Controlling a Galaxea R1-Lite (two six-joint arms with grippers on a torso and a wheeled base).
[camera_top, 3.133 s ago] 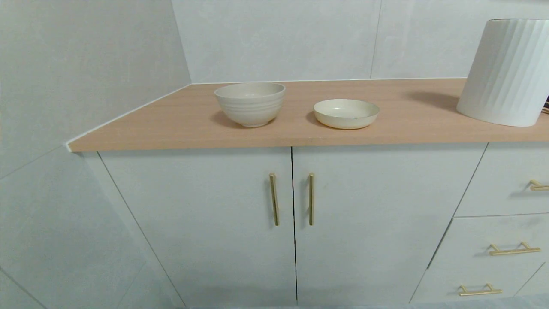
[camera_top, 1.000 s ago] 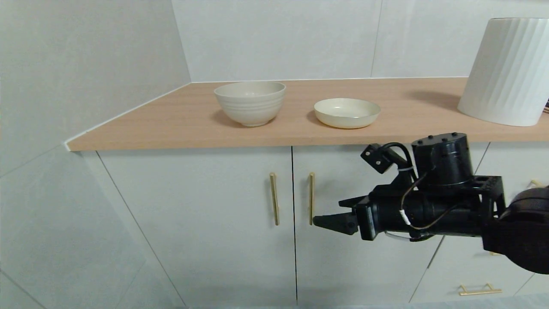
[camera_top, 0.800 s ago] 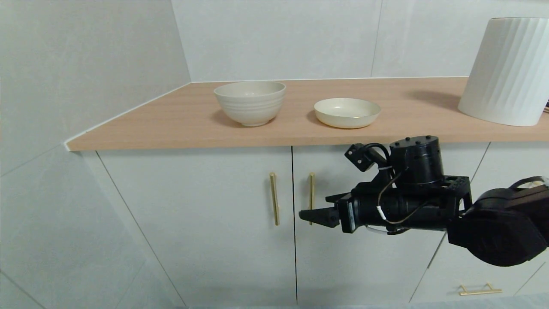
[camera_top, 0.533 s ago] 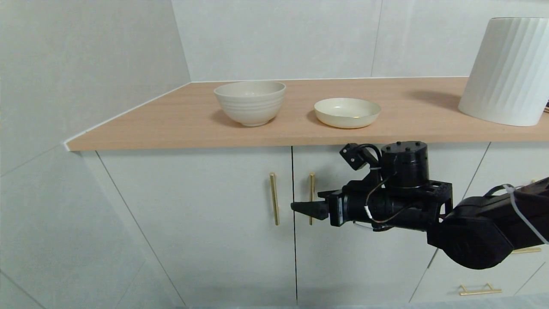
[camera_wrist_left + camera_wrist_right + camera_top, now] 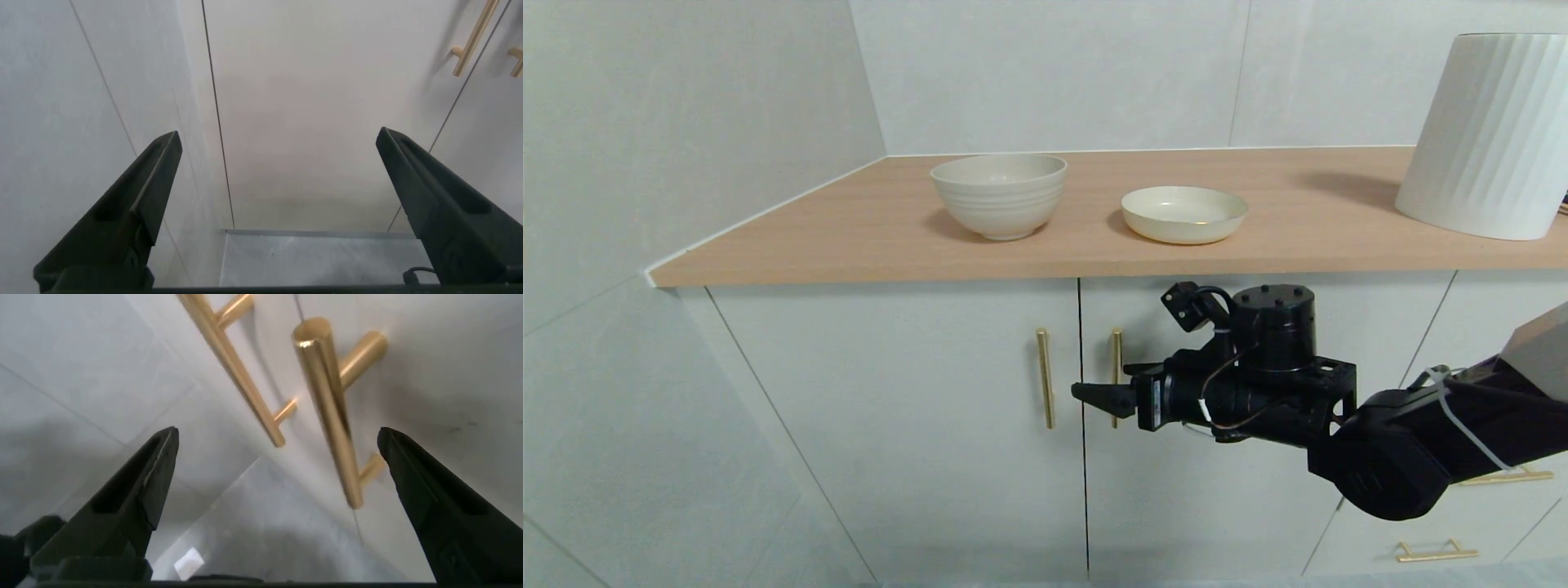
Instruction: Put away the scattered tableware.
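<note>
Right jaws spread wide, level with the right door handle (image 5: 1116,359) of the cabinet (image 5: 907,425); from the wrist, the bar sits between them, not yet gripped. Left jaws also apart, low by the cabinet front. Bowl (image 5: 999,196) and shallow dish (image 5: 1183,214) sit on the counter (image 5: 849,237). Step, I'd say: open the door. Centre the bar, clamp mid-length, pull along the hinge arc, clear of the left handle (image 5: 1045,380).

A deep cream bowl (image 5: 999,196) with ribbed sides stands upright on the wooden counter (image 5: 849,237), toward its left corner. To its right, apart from it, sits a shallow pale-yellow dish (image 5: 1183,214), also upright.
</note>
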